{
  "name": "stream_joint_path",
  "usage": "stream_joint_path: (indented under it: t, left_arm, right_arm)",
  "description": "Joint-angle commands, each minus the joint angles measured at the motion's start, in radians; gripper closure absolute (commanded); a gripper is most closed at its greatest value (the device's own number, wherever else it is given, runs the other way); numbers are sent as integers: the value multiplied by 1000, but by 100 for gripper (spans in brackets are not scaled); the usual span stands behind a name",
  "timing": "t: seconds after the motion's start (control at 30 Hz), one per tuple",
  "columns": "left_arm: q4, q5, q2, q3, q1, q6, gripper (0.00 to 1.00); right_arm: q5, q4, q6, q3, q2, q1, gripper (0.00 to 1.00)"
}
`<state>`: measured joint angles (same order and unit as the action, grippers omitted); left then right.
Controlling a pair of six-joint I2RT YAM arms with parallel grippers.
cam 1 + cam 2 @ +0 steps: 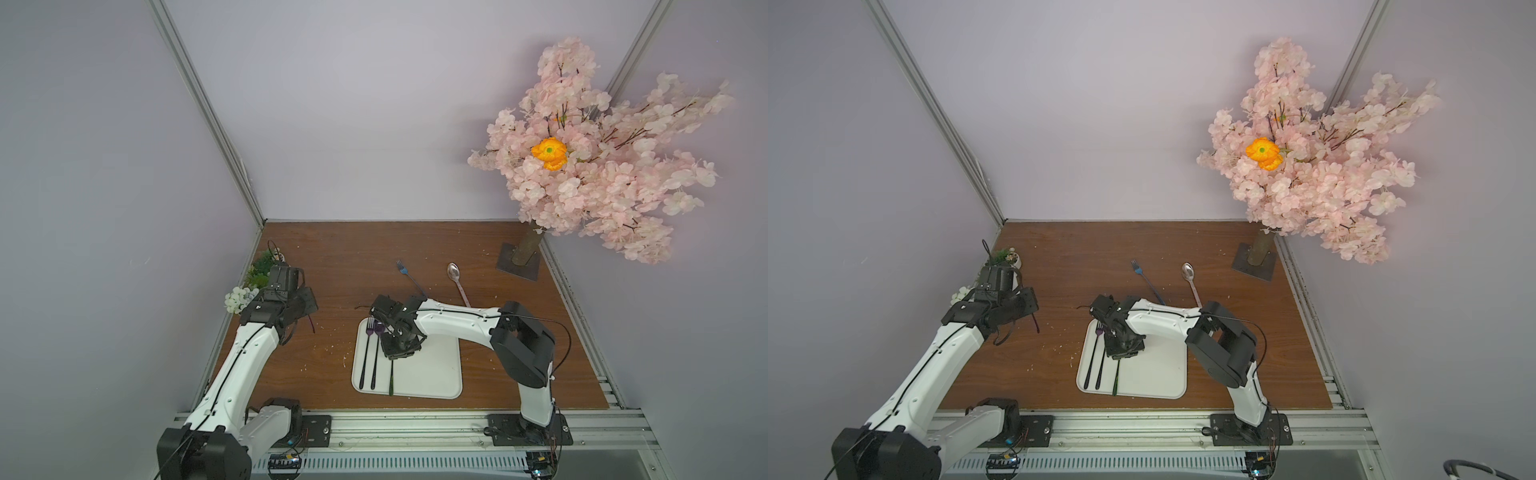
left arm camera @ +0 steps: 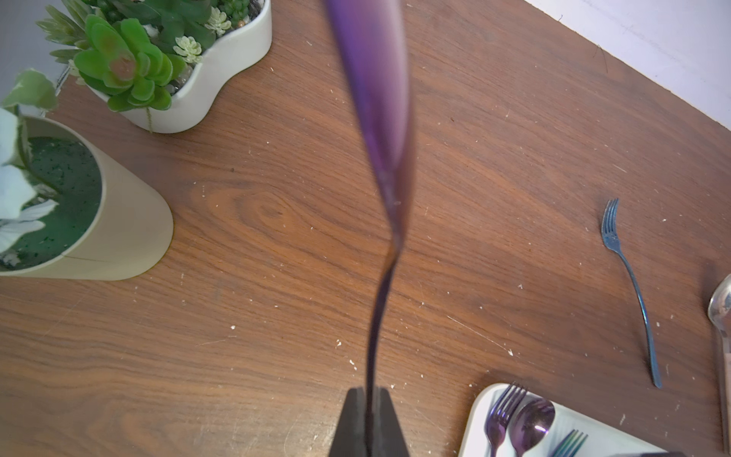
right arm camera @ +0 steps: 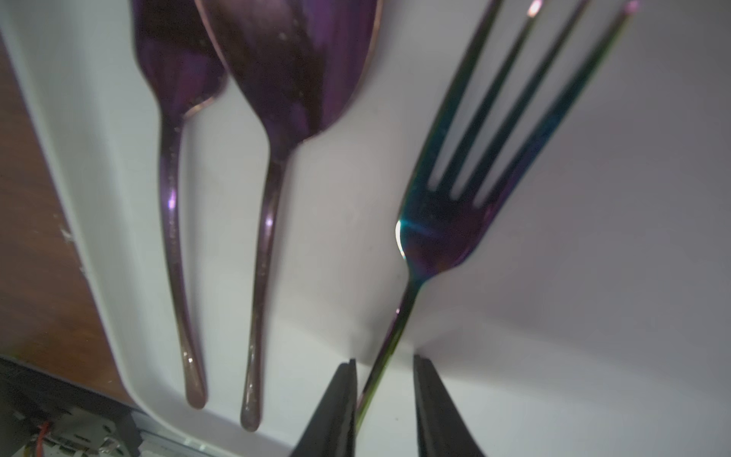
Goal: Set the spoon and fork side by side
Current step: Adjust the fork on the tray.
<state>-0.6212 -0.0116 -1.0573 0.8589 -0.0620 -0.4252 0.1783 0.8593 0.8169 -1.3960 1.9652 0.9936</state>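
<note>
A white tray (image 1: pixel 436 374) holds a purple fork (image 3: pixel 174 79) and a purple spoon (image 3: pixel 300 71) lying side by side along its left edge. Beside them lies an iridescent fork (image 3: pixel 443 233). My right gripper (image 3: pixel 383 358) hangs low over the tray, open and straddling that fork's thin handle, which leans against one finger. In both top views its handle (image 1: pixel 391 378) sticks out past the gripper. My left gripper (image 2: pixel 368 389) is left of the tray, shut on a purple utensil (image 2: pixel 375 118) that points away from it.
A blue fork (image 1: pixel 409 276) and a silver spoon (image 1: pixel 455 276) with a pink handle lie on the wooden table behind the tray. Two plant pots (image 2: pixel 221 79) (image 2: pixel 126 229) stand at the far left. A pink blossom tree's base (image 1: pixel 517 262) fills the back right corner.
</note>
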Motion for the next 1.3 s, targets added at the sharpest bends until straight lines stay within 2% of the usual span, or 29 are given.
stream_joint_path:
  t: [0.0,0.23,0.47,0.63,0.9,1.1,1.27]
  left_arm:
    - [-3,16,3,9,8,14,100]
    - [-3,23,7,9,8,18,100]
    - [-3,31,8,10,8,19,100]
    - [-3,31,7,8,8,19,100]
    - [-2,36,6,8,8,23,100]
    - [-3,40,13,7,8,22,100]
    - [-2,41,13,7,8,22,100]
  right_arm:
    - [9,-20,-18,-10,20,-4,76]
    - [14,-28,-11,-3,16,-21,93]
    - [22,-33,-3,0,15,-38,100]
    - [13,-33,35,26,-33,-55,100]
    - [109,-82,67,48,-29,-73,100]
    - [122,-130,111,85,-48,-102,100]
    - [211,-232,150,145,-65,-119,100]
